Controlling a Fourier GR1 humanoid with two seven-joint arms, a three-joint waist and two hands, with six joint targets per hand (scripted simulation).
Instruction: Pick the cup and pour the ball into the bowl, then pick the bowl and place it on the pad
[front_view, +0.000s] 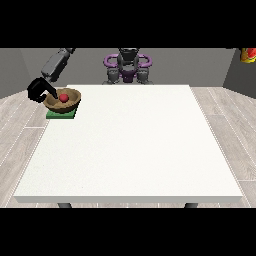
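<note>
A brown bowl rests on the green pad near the table's far left corner. A red ball lies inside the bowl. The black hand at the view's left is at the bowl's left rim, with a finger hooked over the rim into the bowl and the rest of the hand outside it. A cup is in view. The robot's other hand does not show.
The white table spreads wide to the right and front of the pad. The robot's torso stands behind the far edge. The red and yellow cup sits off the table at the top right corner.
</note>
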